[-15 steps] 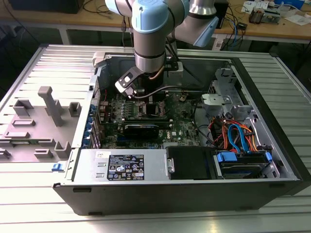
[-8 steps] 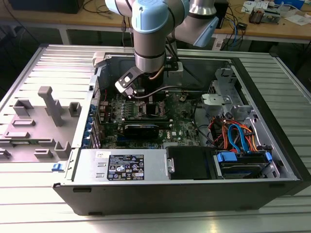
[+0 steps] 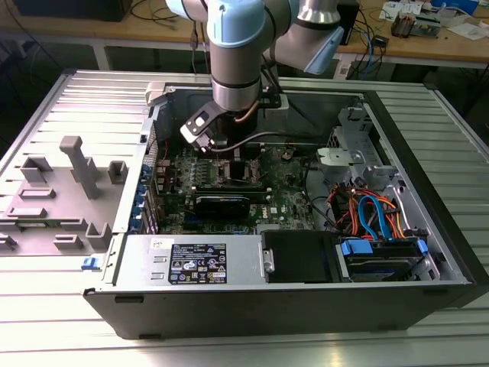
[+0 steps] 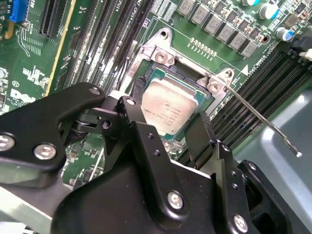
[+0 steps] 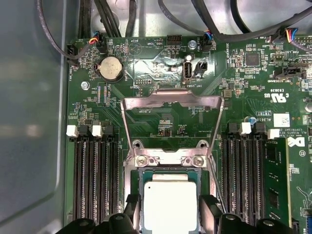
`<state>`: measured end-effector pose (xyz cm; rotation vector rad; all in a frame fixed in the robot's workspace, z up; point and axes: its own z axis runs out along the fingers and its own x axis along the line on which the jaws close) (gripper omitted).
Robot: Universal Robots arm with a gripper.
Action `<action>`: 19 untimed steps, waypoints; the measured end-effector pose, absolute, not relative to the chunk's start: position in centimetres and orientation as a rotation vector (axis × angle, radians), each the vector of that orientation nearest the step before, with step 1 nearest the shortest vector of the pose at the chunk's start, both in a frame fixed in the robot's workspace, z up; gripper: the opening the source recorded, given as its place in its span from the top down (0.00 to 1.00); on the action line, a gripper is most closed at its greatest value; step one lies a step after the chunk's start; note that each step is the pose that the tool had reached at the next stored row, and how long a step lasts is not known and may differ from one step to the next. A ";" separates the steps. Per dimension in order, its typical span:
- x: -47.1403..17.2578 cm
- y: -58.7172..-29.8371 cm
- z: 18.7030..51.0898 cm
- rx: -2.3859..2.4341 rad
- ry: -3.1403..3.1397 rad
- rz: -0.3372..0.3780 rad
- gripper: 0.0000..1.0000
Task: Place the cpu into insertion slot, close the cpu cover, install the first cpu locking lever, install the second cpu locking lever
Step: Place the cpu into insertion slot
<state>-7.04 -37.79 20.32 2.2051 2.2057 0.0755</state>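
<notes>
**Robot exterior: finish and fittings**

The arm (image 3: pixel 237 46) has pale blue joint caps over a silver-grey cylindrical section. A white bracket (image 3: pixel 197 126) and a dark cable (image 3: pixel 263 139) sit at the wrist. The gripper (image 4: pixel 170 109) is built of matte black linkage plates with silver round-head screws.

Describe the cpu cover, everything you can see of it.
In the first wrist view, the cover is a thin silvery metal frame with a large square window; the green board shows through it. It is swung open, away from the slot, and hinges at the slot's rim by two screws. Nothing rests on it. The cpu lies uncovered in the slot.
</notes>
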 end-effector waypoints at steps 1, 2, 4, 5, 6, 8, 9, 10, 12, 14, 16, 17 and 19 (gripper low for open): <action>-7.0 -37.8 20.4 2.205 2.206 0.075 0.39; -7.0 -37.8 20.5 2.206 2.206 0.074 0.39; -7.0 -37.8 20.6 2.206 2.207 0.074 0.39; -7.0 -37.8 20.7 2.207 2.207 0.072 0.39; -7.0 -37.8 20.8 2.207 2.208 0.071 0.39; -7.0 -37.8 21.1 2.209 2.209 0.067 0.39; -7.0 -37.8 21.3 2.210 2.210 0.065 0.41; -7.0 -37.8 21.3 2.211 2.212 0.064 0.47; -6.9 -37.8 21.4 2.212 2.212 0.063 0.60; -6.9 -37.8 21.4 2.212 2.212 0.062 0.65; -6.9 -37.8 21.4 2.211 2.212 0.062 0.78; -6.9 -37.8 21.4 2.212 2.212 0.062 0.84; -6.9 -37.8 21.4 2.212 2.212 0.062 0.89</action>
